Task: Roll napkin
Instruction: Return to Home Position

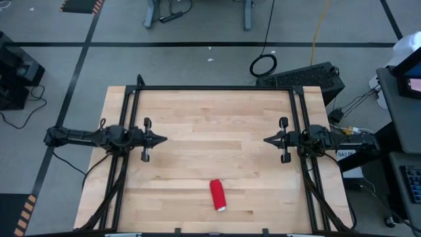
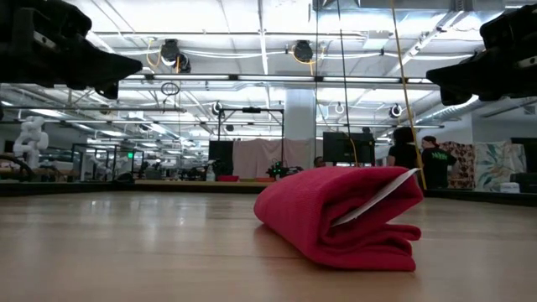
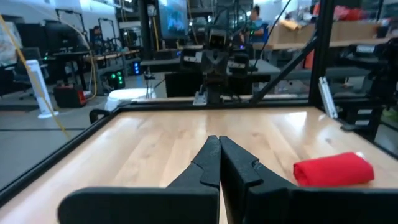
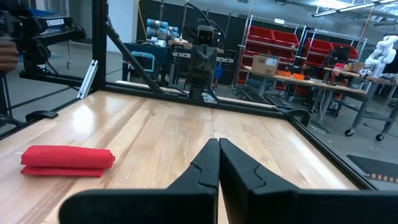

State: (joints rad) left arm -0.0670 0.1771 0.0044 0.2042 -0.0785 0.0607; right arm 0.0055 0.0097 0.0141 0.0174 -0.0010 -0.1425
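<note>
We see a pale wooden table [image 1: 210,131] bordered by a black metal frame [image 1: 217,87]. Beyond one edge, a coiled black cable [image 1: 263,64] lies on the grey floor [image 1: 197,29], just beside a black case [image 1: 306,76]. In the room behind, two people [image 2: 436,159] stand together, and shelves hold red bins [image 4: 270,37].

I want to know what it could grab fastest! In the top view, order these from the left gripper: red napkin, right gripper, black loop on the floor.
From the left gripper, high view:
1. napkin, at the picture's bottom middle.
2. right gripper, straight across.
3. black loop, off the table.
</note>
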